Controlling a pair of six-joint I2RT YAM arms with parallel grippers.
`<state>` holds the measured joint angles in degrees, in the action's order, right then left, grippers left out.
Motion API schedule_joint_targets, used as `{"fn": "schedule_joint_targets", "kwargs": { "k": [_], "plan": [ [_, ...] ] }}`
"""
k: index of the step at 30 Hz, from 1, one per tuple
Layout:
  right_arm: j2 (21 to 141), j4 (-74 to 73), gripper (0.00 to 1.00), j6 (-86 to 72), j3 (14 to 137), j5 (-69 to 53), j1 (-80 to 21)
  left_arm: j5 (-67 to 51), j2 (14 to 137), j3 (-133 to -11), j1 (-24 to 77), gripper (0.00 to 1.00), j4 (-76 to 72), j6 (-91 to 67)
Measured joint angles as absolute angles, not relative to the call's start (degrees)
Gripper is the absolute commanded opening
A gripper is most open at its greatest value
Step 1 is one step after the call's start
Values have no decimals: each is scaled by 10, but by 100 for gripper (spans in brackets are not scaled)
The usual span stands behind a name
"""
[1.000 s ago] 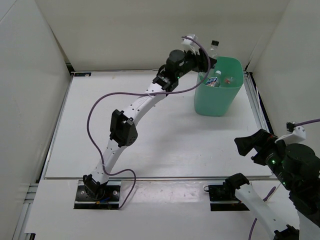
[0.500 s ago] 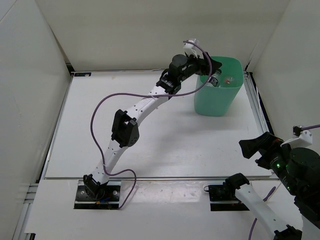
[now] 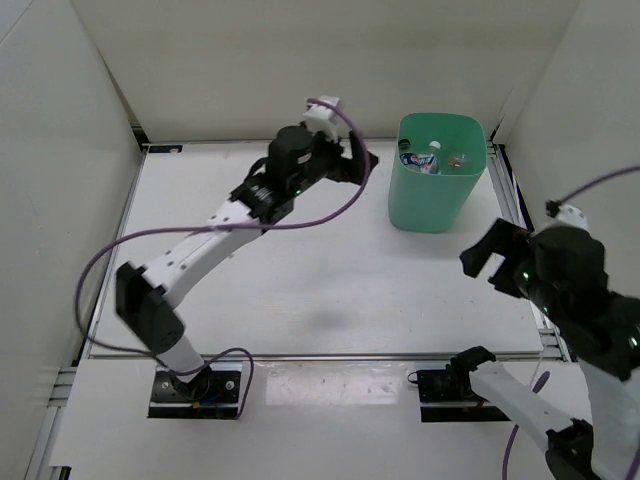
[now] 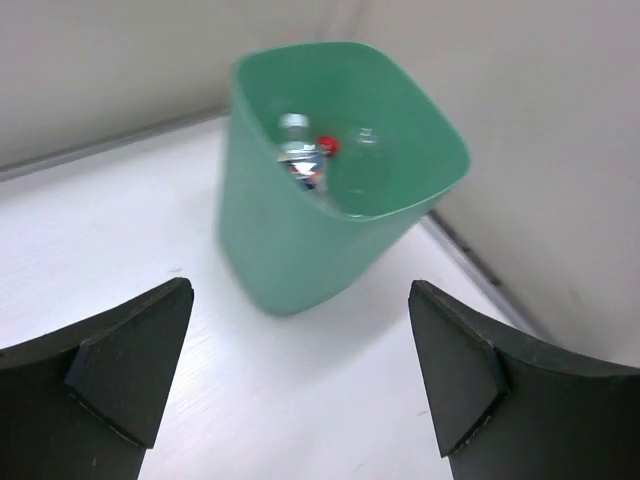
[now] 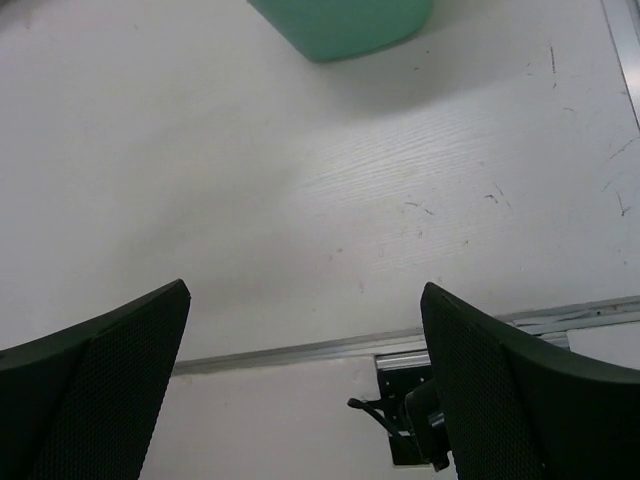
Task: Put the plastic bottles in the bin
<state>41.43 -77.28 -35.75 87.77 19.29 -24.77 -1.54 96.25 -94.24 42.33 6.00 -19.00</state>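
While the bin [image 3: 432, 200] sits upright in the far right corner of the counter [image 3: 330, 270], close to the back wall [image 3: 300, 60] and just beside the metal rail [image 3: 514, 205] on the right edge, the open room lies to its left and in front of it. Left hand [image 3: 357, 158] hangs over the far counter left of the bin, apart from it, fingers spread wide with nothing between them. Left wrist view agrees: hand [image 4: 300, 375] wide apart, bin [image 4: 300, 250] ahead, bare counter [image 4: 100, 220] below. Right hand [image 3: 488, 255] is raised near the right edge, on the near side of the bin and well apart from it. Its fingers are also wide apart and empty [image 5: 305, 390], with only the bin's lower wall [image 5: 345, 25] at the top of that view. Counter [image 5: 350, 200] is white with faint grain and a few small scuffs; plain white walls stand on three sides. A purple cable [image 3: 140, 245] loops off the left arm. Bin is mint green with a rounded-square rim, tapering downward. Plastic bottles [image 3: 428, 158] lie jumbled inside it [image 4: 305, 165]: clear bodies, one red cap [image 4: 327, 145], a label with blue. Exact count hard to tell.
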Motion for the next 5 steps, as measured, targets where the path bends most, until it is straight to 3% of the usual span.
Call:
{"fn": "schedule_joint_targets", "kwargs": {
  "k": [5],
  "plan": [
    [523,-758,100,-316,878,144,-248,91,800,-808,417,100,108,-142]
  ]
}}
